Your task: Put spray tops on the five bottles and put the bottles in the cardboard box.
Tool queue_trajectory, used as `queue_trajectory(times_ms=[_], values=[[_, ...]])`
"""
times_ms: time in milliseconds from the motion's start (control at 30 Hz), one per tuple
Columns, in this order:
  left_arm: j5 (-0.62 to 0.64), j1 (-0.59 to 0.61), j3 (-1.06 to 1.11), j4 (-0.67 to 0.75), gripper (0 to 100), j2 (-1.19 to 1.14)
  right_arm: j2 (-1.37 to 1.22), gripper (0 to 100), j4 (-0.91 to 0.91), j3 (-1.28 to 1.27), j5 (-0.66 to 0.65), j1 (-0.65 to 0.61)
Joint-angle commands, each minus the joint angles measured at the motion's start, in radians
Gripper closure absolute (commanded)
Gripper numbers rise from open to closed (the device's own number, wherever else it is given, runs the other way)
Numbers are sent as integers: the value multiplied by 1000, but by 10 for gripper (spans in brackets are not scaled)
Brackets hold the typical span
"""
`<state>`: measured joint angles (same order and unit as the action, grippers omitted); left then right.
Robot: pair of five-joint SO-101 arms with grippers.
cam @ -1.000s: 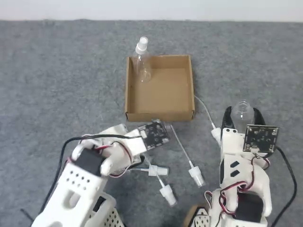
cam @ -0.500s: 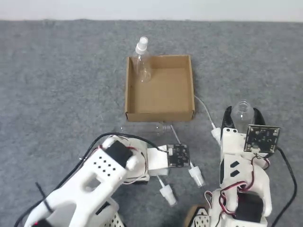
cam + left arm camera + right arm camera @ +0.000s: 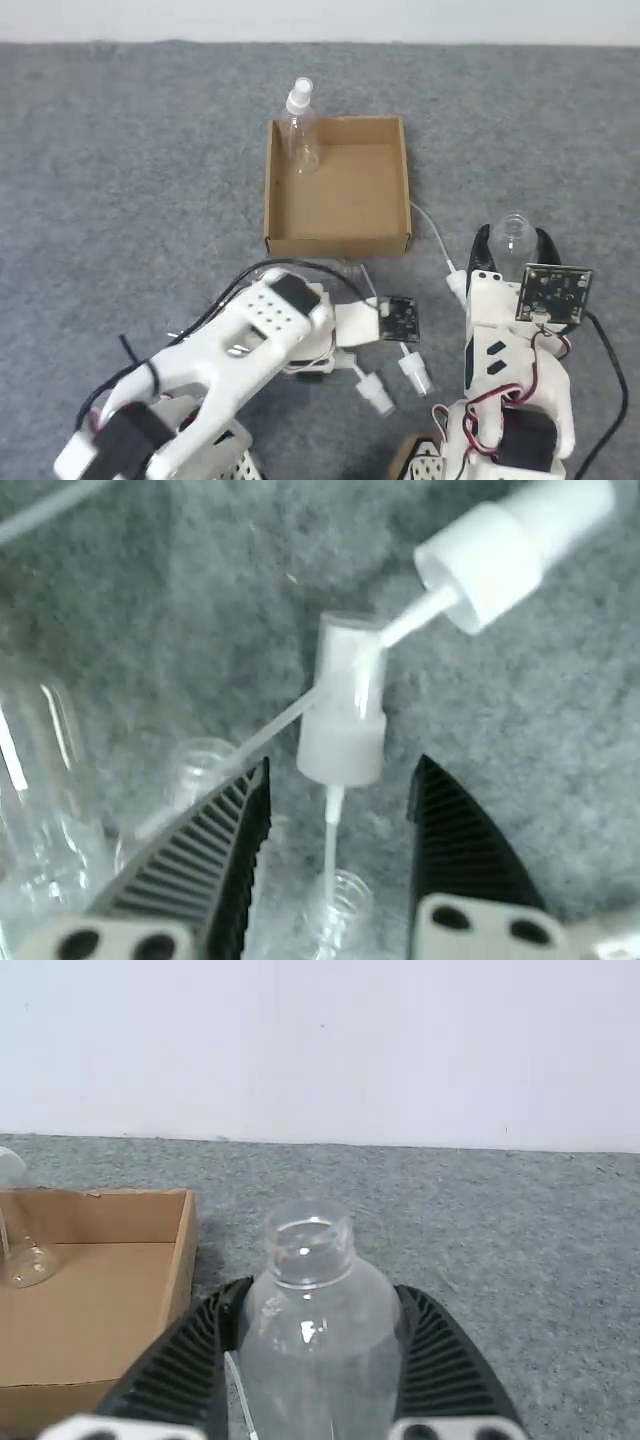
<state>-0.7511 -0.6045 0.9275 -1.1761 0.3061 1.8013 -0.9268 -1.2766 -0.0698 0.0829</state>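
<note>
The left claw stands open astride a light white plastic spray top near the brown cardboard box, probably best pinched at its collar.

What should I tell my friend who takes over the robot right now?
Left gripper: open, jaws either side of a spray top.
Right gripper: shut on an upright uncapped bottle.
Done: one capped bottle stands in the cardboard box.
To do: cap the held bottle and the loose bottles beside the spray top, then box them all.
</note>
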Motion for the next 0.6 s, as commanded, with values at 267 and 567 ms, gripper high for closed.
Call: queue_trajectory(times_ms=[267, 567], values=[[23, -114, -133, 28, 813, -135, 13, 943, 25, 5, 5, 13], [63, -121, -159, 34, 836, -144, 13, 943, 25, 5, 5, 13]])
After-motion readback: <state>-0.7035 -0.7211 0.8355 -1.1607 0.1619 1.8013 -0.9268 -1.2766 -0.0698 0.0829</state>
